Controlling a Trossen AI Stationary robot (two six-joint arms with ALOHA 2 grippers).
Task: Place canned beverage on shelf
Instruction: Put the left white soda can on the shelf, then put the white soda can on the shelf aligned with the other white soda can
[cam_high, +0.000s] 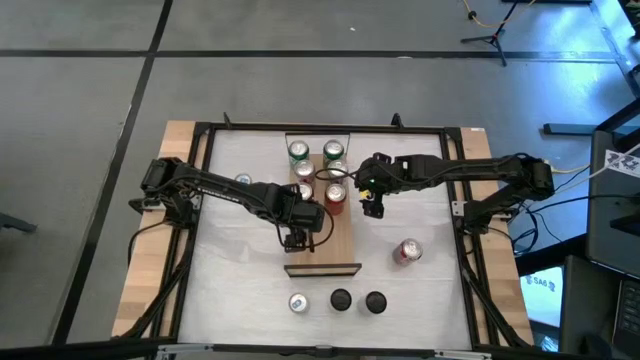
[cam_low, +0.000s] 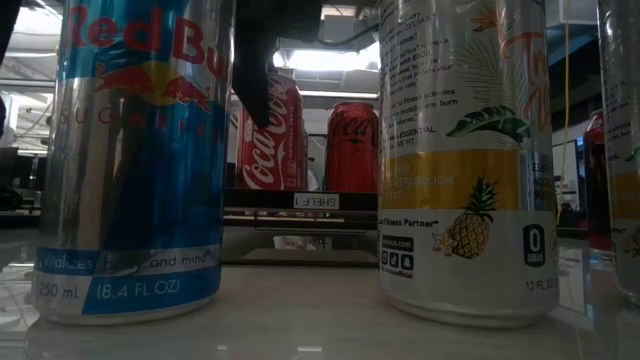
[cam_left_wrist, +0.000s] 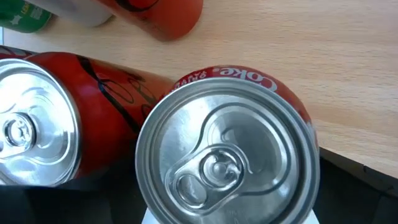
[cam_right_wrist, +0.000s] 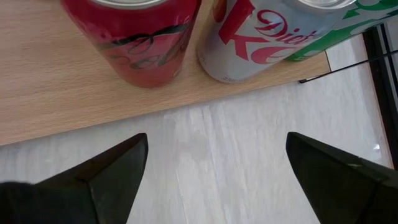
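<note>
I am counting seven cans standing on the shelf (cam_high: 322, 215), the light-wood plank running down the middle of the white surface (cam_high: 230, 270): two green-topped ones at the far end, then silver and red ones. Off the shelf, one red can (cam_high: 407, 251) is standing on the surface to my right, one silver can (cam_high: 243, 181) to my left, and three more cans are lining the near edge, one silver and two dark. Grey floor is surrounding the surface.

My left claw (cam_high: 296, 238) is hanging over the shelf with its fingers spread, one on each side of a red Coke can (cam_left_wrist: 227, 146) that is standing on the plank beside a second red can (cam_left_wrist: 43, 118). My right claw (cam_right_wrist: 211, 177) is hovering released just beside the shelf's edge, grasping nothing.
</note>
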